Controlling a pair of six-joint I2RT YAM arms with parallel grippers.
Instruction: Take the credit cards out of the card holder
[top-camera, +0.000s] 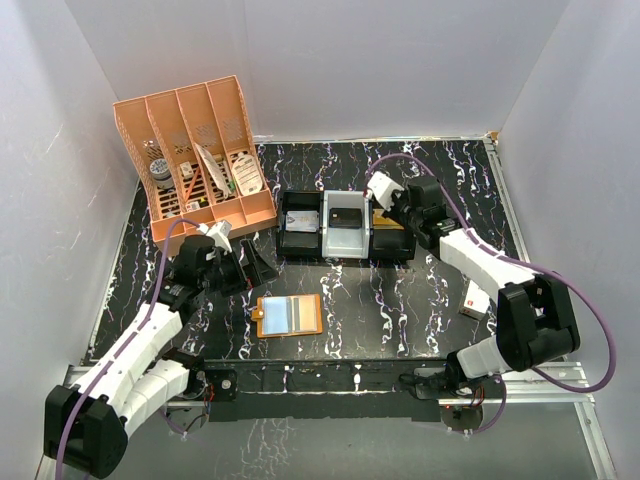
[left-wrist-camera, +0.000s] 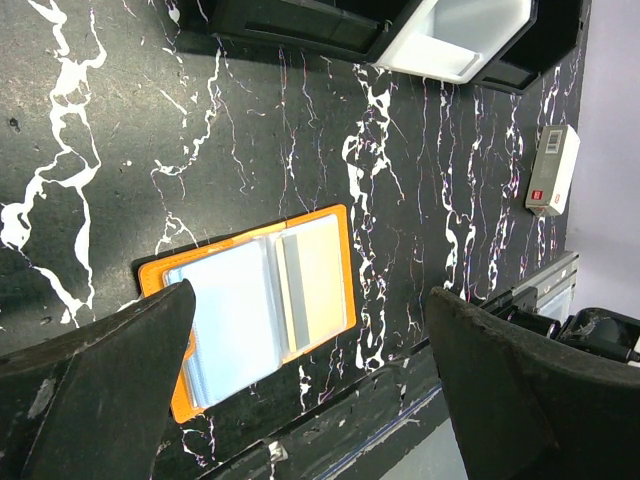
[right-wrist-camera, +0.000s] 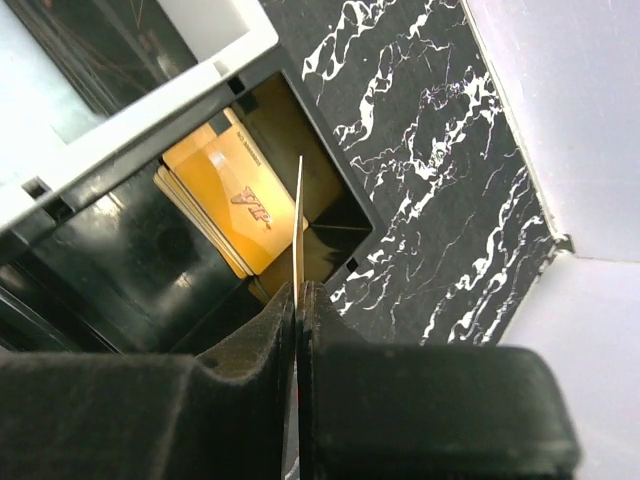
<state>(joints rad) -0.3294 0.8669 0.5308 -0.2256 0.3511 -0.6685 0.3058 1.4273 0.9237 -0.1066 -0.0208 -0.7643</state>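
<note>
Orange card holder (top-camera: 289, 315) open flat | left gripper (left-wrist-camera: 310, 295) wide above it | right gripper (right-wrist-camera: 298, 290) pinching thin card (right-wrist-camera: 300, 215) over black tray (top-camera: 393, 256)

The card holder (top-camera: 289, 315) lies opened flat on the table, just left of centre in the lower half of the top view. It is an orange bifold with rounded corners, and both inner panels face up, the left one pale blue. In the left wrist view a pale credit card (left-wrist-camera: 320, 280) with a dark grey stripe sits in its right-hand panel. A thin card (right-wrist-camera: 300, 215), seen edge-on, stands upright, pinched in the closed jaws of the right gripper (right-wrist-camera: 298, 295) above a black compartment (right-wrist-camera: 325, 200).
</note>
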